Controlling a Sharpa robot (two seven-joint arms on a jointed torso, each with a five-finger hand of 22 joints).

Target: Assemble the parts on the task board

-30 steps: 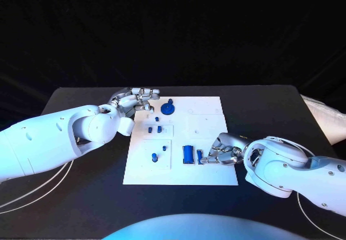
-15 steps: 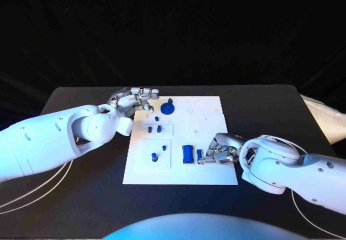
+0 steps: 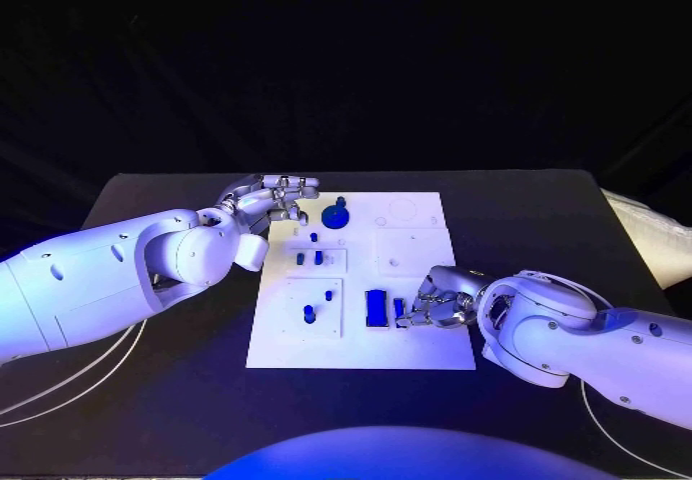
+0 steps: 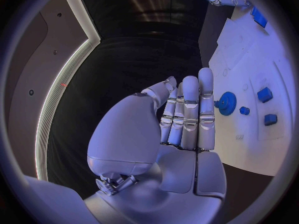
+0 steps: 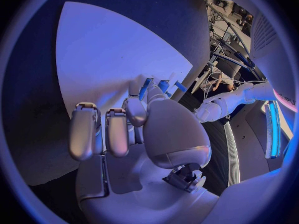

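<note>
A black counter (image 3: 534, 215) stands against a dark backdrop (image 3: 346, 80); a pale cloth (image 3: 652, 240) lies at its edge; thin white cables (image 3: 72, 385) trail beside it.

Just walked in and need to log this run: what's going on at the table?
A two-armed robot is working at a white task board on a black table, with small blue parts on the board. Its right hand is down at the board's near half, fingers against a narrow blue piece beside a larger blue rectangular block; whether it grips that piece is unclear. Its left hand rests at the board's far left corner, fingers straight and holding nothing, next to a round blue gear.
</note>
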